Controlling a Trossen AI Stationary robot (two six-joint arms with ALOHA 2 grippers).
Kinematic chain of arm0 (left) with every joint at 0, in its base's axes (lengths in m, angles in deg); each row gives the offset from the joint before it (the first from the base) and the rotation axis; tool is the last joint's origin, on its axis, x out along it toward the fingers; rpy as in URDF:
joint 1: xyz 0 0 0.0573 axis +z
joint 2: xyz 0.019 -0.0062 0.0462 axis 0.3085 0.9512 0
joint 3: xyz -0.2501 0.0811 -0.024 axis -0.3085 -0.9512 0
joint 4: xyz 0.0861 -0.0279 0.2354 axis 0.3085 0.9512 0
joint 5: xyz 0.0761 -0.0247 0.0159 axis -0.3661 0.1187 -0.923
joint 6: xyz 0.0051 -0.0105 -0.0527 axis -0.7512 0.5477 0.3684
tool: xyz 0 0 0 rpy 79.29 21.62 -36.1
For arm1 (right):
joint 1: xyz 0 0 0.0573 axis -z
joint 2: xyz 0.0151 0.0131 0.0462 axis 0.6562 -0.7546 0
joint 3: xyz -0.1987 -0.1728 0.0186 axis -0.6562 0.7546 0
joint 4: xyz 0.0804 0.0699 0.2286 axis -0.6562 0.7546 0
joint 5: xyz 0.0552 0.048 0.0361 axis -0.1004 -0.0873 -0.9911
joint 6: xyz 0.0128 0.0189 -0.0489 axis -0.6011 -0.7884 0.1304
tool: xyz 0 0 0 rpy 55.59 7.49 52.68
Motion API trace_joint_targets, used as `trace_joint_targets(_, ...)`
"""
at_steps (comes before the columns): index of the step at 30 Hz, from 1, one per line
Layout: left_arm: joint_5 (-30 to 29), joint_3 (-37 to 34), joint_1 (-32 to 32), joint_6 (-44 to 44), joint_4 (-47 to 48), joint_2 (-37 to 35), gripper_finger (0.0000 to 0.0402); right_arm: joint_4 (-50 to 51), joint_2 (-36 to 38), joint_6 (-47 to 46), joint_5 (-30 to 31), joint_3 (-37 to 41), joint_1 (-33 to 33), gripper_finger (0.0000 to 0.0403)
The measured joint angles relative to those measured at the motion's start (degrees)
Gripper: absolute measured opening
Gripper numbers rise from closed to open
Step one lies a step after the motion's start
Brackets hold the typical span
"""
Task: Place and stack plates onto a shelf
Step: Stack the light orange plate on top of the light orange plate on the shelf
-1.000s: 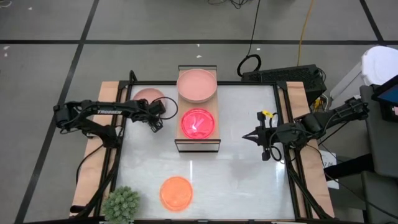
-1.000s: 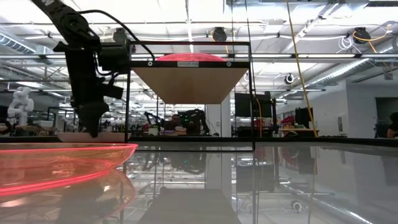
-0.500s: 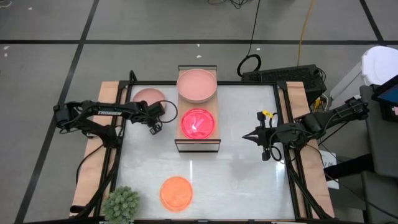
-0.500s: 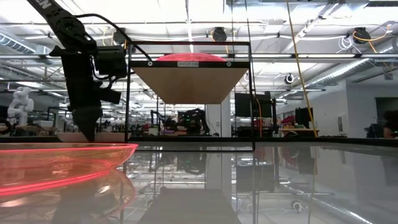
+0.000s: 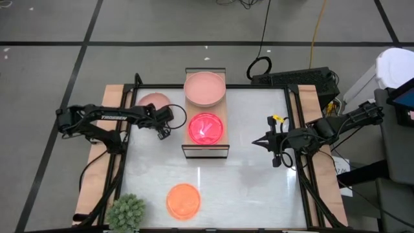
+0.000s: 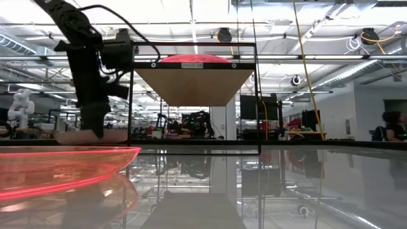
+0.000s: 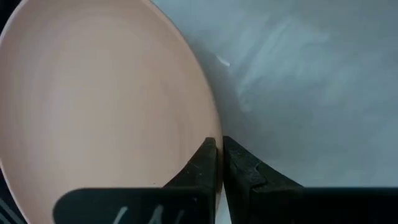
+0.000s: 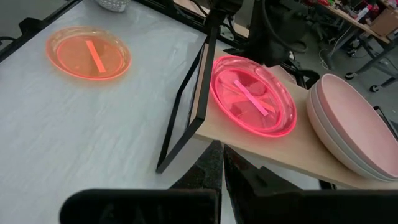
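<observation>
A dusty pink plate (image 5: pixel 152 100) lies at the table's far left, and my left gripper (image 7: pixel 219 157) is shut on it. On the shelf (image 8: pixel 267 155) a stack of dusty pink plates (image 5: pixel 205 88) rests at the far end. A hot pink plate (image 5: pixel 206 127) rests at its near end. An orange plate (image 5: pixel 184 199) lies flat near the table's front edge. My right gripper (image 5: pixel 255 142) hangs shut and holding nothing, to the right of the shelf. My left gripper pinches the dusty pink plate's rim (image 7: pixel 216 134) on the side toward the table's front. One finger (image 7: pixel 202 163) is over the plate's inside and the other (image 7: pixel 239 168) is outside it. The fingers come from above, pointing down. The plate looks flat on the table.
A spiky green plant ball (image 5: pixel 127 212) sits at the near left corner. Wooden side boards (image 5: pixel 110 123) run along both table sides. The shelf's black frame (image 5: pixel 182 133) stands just right of my left gripper. Bare table surface (image 5: pixel 246 188) spreads at the near right.
My left gripper has shut its fingers on the dusty pink plate's rim while staying nearly in place above it. The plate has kept its place. My right arm has kept still.
</observation>
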Motion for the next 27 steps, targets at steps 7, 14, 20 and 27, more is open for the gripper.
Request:
trace_joint_targets(7,-7.31,7.08,-2.67,7.48,11.72,-0.07,0.0011,0.0,0.0,0.55,0.01,0.0,0.0,0.0)
trace_joint_targets(14,-8.27,15.29,-5.13,7.33,19.95,-0.09,0.0011,0.02,0.0,0.56,0.01,0.0,0.0,0.0)
trace_joint_targets(20,-8.36,26.57,-7.52,6.47,33.75,-0.09,0.0011,0.02,0.0,0.56,0.01,0.0,0.0,0.0)
trace_joint_targets(27,-8.42,40.84,-10.05,-2.11,40.76,-0.13,0.0011,0.02,0.0,1.38,0.02,0.0,0.0,0.0)
